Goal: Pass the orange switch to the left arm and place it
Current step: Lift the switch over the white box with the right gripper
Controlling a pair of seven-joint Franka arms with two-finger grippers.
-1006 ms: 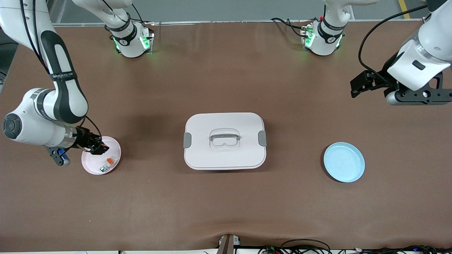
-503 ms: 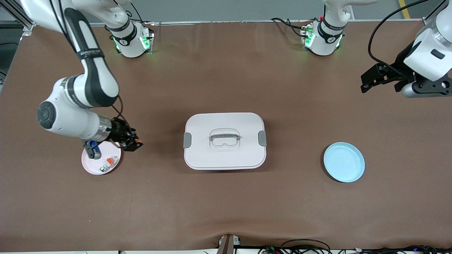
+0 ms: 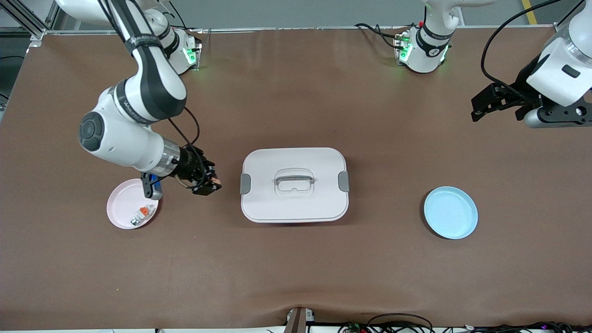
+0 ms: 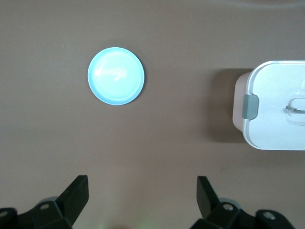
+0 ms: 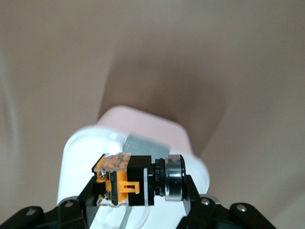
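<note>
My right gripper (image 3: 209, 185) is shut on the orange switch (image 5: 138, 181), a black part with an orange middle and a silvery end. It holds it in the air between the pink plate (image 3: 121, 213) and the box (image 3: 294, 184), close to the box's grey clip (image 3: 245, 183). The box also shows in the right wrist view (image 5: 81, 157) and in the left wrist view (image 4: 276, 109). My left gripper (image 3: 481, 107) is open and empty, held high over the table at the left arm's end; its fingers (image 4: 76, 193) stand wide apart.
A small white-and-grey part with an orange top (image 3: 144, 211) and a silvery part (image 3: 134, 222) lie on the pink plate. A light blue plate (image 3: 450, 212) sits toward the left arm's end, also in the left wrist view (image 4: 116, 76).
My right gripper has lifted the orange switch off the pink plate and carried it toward the box. My left arm shifted slightly toward its end of the table.
</note>
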